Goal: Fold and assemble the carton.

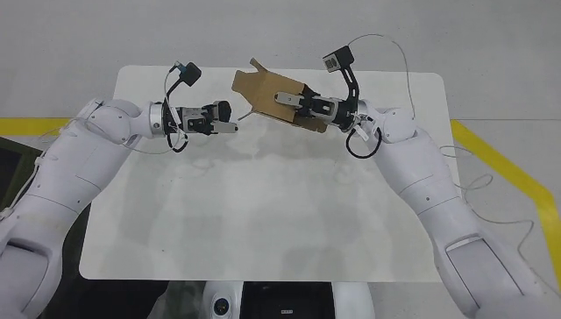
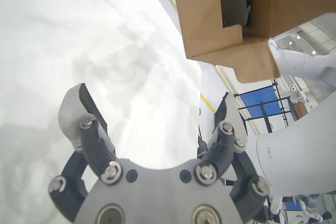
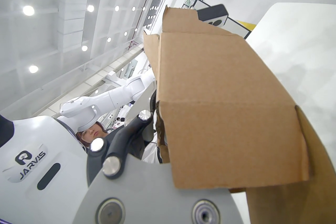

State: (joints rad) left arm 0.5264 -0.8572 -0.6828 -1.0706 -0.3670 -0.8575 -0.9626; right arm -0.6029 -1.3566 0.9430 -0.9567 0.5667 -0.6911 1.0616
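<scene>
A brown cardboard carton (image 1: 273, 97) hangs above the far middle of the white table (image 1: 263, 223), partly erected with loose flaps sticking out. My right gripper (image 1: 285, 100) is shut on the carton's wall, one finger running along its outside. In the right wrist view the carton (image 3: 223, 109) covers most of that gripper. My left gripper (image 1: 235, 128) stands open just to the carton's left, a short gap away, holding nothing. From the left wrist view the carton (image 2: 236, 12) shows its open end, with the open fingers (image 2: 89, 104) below it.
The table's far edge lies close behind the carton. Yellow floor tape (image 1: 504, 166) runs past the table on both sides. A cable (image 1: 399, 52) loops above the right wrist.
</scene>
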